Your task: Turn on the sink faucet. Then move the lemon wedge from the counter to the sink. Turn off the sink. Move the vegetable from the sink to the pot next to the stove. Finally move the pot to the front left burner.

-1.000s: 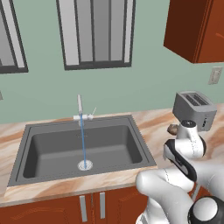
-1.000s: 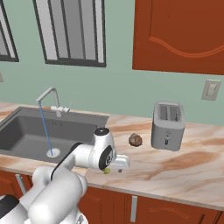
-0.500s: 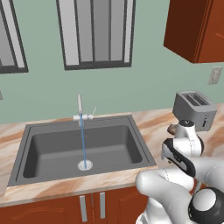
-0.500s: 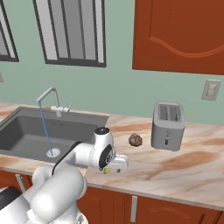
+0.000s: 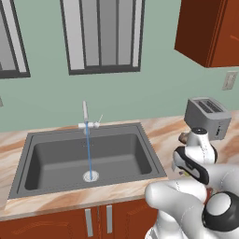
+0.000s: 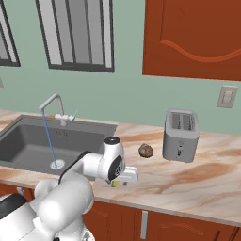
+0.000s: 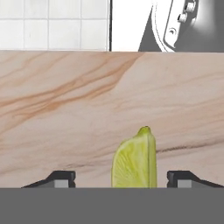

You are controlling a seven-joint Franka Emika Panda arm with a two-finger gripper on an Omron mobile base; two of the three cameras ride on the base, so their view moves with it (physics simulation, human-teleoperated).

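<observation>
End effector (image 7: pixel 122 177) released, fingertips straddling lemon wedge (image 7: pixel 134 158) on counter (image 7: pixel 65 109), not touching; sink faucet (image 5: pixel 86 120) running.

A yellow-green lemon wedge (image 7: pixel 134 159) is lying on the beige-and-orange marbled counter (image 7: pixel 65 109) — the sink (image 5: pixel 56 163) is showing dark grey, the toaster (image 6: pixel 180 135) silver.

Green wall (image 5: pixel 154 88), barred window (image 5: pixel 101 35), reddish cabinets (image 6: pixel 193 37).

No text, label, brand, number or sign can be read in any of the views. The toaster (image 6: pixel 180 135), the wall plate (image 6: pixel 228 96) and the cupboard door (image 6: pixel 193 37) are plain, without legible markings.
</observation>
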